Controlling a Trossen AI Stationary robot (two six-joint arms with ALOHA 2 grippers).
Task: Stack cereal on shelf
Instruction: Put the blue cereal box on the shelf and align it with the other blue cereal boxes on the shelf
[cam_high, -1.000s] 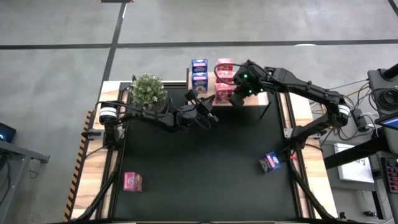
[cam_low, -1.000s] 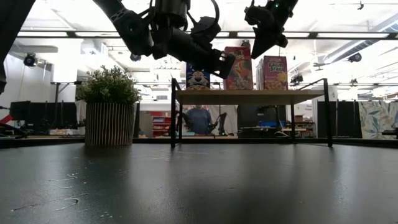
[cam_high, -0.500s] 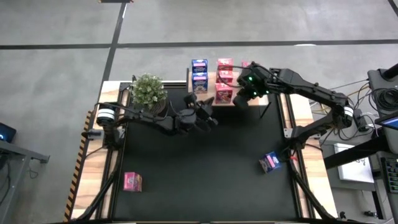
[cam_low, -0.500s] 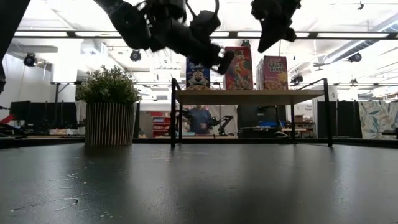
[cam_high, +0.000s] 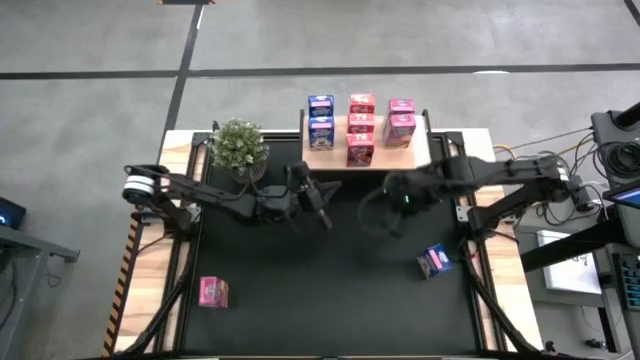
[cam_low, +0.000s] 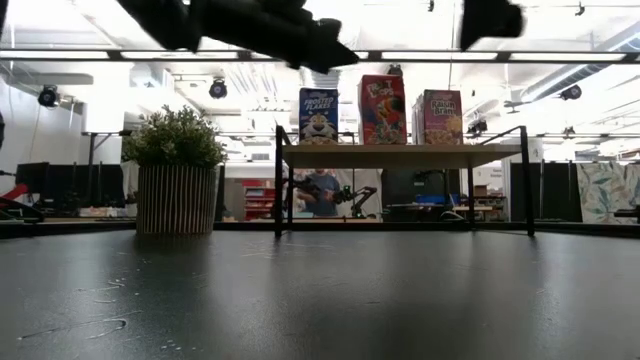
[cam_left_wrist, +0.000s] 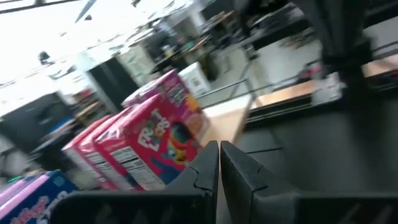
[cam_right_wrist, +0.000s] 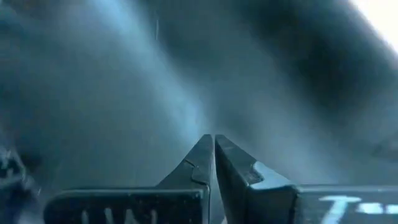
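Right claw (cam_right_wrist: 214, 146) blurred, shelf (cam_high: 420, 152) partly hidden

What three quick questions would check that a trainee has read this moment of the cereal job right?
1. True or false: the left hand and the right hand are both shut and hold nothing.
2. How many cereal boxes lie on the black tabletop, off the shelf? A: none. B: two. C: four.
3. Fill in: the potted plant stands beside the shelf on the ___ arm's side.

Key
1. True: each hand's fingers meet with nothing between them.
2. B: a pink box and a blue box.
3. left
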